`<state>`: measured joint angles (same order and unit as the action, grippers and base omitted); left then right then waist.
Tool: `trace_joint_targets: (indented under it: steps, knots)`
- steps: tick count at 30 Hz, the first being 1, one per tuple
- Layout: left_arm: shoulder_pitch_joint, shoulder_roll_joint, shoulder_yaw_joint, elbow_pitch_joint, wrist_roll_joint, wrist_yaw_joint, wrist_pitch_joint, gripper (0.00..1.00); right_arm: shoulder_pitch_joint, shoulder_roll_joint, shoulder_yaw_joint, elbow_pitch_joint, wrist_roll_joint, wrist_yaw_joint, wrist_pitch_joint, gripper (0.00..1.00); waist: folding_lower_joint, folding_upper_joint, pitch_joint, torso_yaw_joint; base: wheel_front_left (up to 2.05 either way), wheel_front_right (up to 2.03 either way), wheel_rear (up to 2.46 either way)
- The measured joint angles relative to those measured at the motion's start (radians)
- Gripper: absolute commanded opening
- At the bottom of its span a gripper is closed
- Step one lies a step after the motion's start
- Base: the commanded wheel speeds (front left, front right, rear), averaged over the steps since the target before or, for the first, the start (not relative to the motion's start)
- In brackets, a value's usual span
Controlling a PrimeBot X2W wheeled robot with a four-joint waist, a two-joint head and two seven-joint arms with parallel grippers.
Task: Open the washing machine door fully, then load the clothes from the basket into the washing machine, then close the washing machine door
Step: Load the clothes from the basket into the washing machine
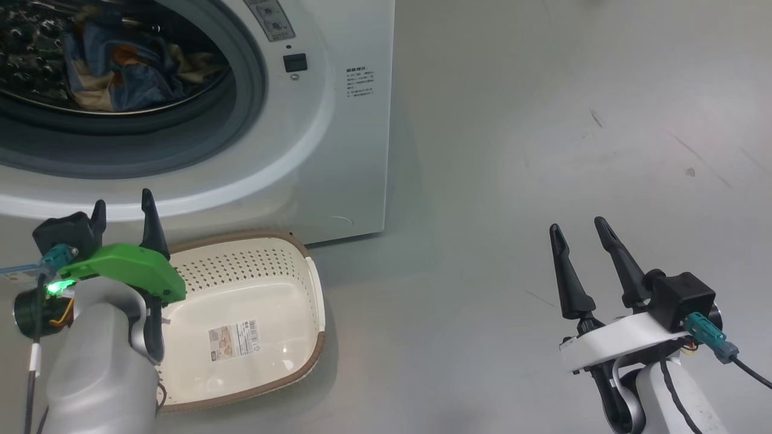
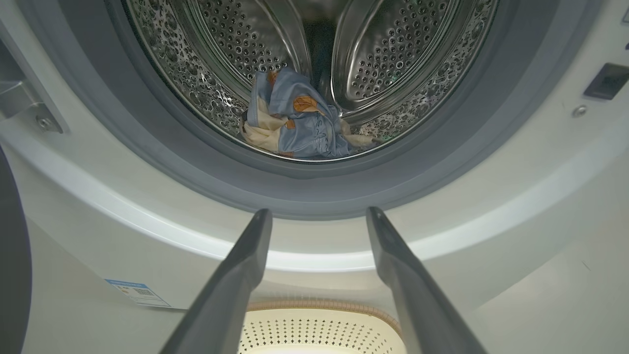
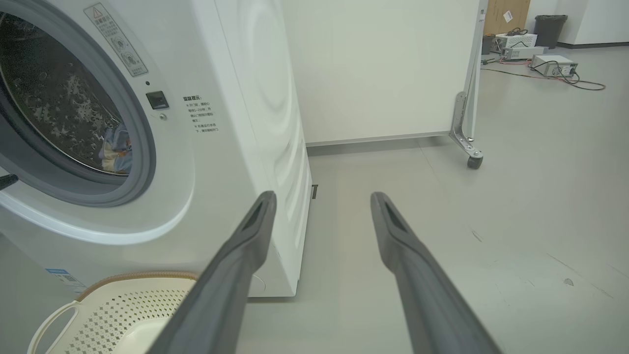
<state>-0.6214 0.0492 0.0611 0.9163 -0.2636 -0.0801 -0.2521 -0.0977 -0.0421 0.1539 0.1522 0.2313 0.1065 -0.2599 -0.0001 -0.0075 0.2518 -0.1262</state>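
Plainly, the clothes [image 2: 295, 123] (a blue bundle) are seen inside the washing machine [image 1: 338, 150], the basket [image 1: 241, 265] before it; the left pincer [image 1: 123, 200] and right pincer [image 1: 577, 225] are held released.

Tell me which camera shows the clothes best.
Left wrist view: the clothes sit centred and well lit in the drum, whole bundle visible. Head view has them dim at its top left corner. Right wrist view catches a sliver at the opening's edge.
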Motion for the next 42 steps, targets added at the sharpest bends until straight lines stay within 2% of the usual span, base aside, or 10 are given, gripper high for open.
trace_joint_targets:
  steps: [12, 27, 42]
  knots:
    - [0.222, -0.013, -0.006, -0.209, 0.031, 0.003, 0.000, 1.00, 0.063, 0.000, -0.039, 0.002, -0.014, 0.006, 0.000, 1.00, 0.0000, 0.0000, -0.100, 0.060, 0.00, 0.00, 0.00]
    - [0.479, -0.016, 0.005, -0.424, 0.034, 0.015, 0.000, 1.00, 0.121, 0.001, -0.027, 0.009, -0.032, 0.016, 0.000, 1.00, 0.0000, 0.0000, -0.195, 0.151, 0.00, 0.00, 0.00]
    - [0.627, -0.016, 0.004, -0.572, 0.034, 0.014, 0.000, 1.00, 0.138, 0.001, -0.009, 0.011, -0.031, 0.016, 0.000, 1.00, 0.0000, 0.0000, -0.237, 0.158, 0.00, 0.00, 0.00]
